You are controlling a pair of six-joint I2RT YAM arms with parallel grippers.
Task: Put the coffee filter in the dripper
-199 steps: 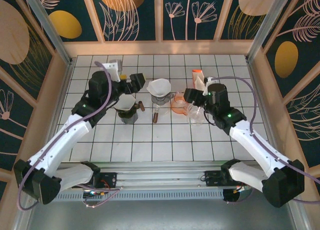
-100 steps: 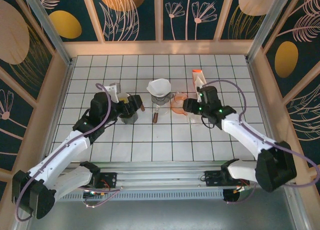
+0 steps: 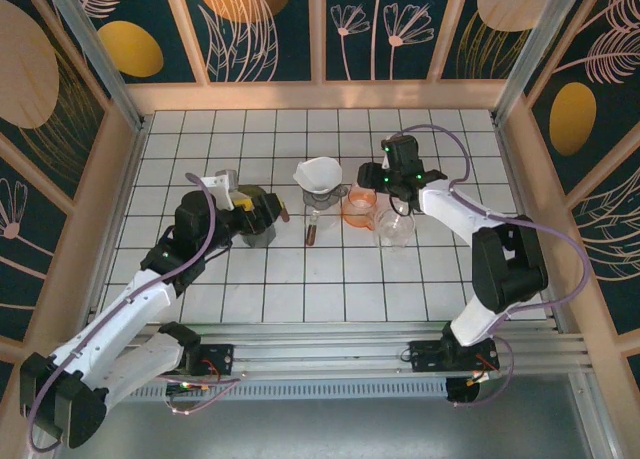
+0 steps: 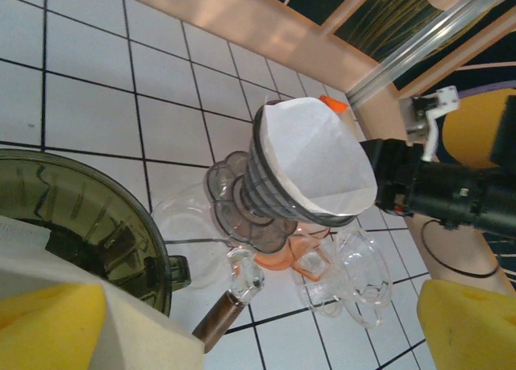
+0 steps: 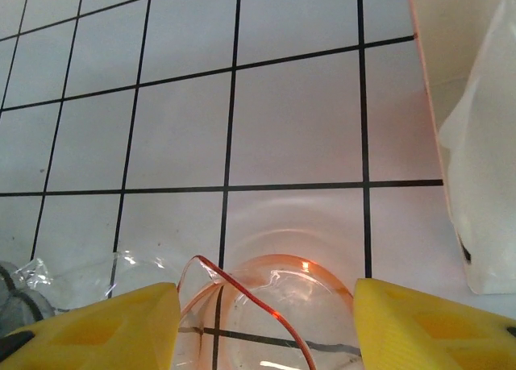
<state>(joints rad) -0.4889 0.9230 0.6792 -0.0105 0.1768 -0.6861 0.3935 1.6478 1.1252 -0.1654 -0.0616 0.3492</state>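
Yellow pads (image 4: 48,326) of the left gripper (image 4: 258,323) stand wide apart and hold nothing. One white coffee filter (image 4: 121,338) lies just beside one pad, covering the near rim of the dark dripper (image 4: 72,217). Farther off, a second filter (image 4: 314,156) sits inside the grey ribbed dripper (image 4: 262,185). That makes two filters and two drippers. One clear cup (image 3: 395,227) and one orange cup (image 5: 274,305) stand beside them. The right gripper (image 5: 262,322) has its fingers on either side of the orange cup. Whether they press it, I cannot tell.
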